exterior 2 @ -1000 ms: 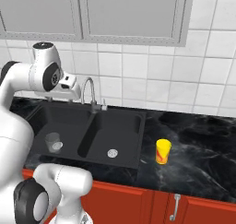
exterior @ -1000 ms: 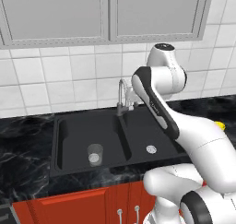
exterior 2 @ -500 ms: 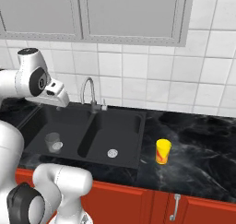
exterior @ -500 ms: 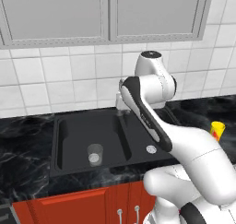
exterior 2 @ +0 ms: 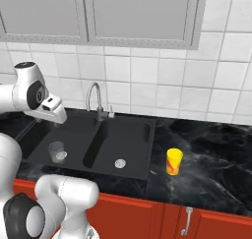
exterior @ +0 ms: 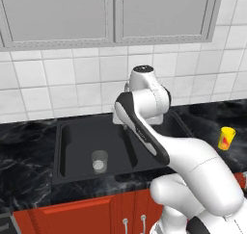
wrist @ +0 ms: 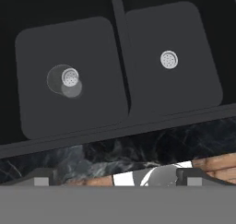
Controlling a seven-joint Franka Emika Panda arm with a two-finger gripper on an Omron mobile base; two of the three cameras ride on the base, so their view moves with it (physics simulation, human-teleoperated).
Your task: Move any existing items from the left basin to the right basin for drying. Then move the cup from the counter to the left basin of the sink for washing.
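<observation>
Glass tumbler [wrist: 64, 80] upright in left basin [wrist: 32, 112]: rigid, slippery, breakable; grasp across the rim. Gripper [wrist: 115, 180] fingers spread, holding nothing.

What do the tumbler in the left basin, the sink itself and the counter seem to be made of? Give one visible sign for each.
Tumbler: clear glass, probably; the drain shows through it.
Sink: matte black, perhaps composite or coated metal; no glare on its walls.
Counter: glossy black marble by its look, with thin white veins and soft reflections.
</observation>
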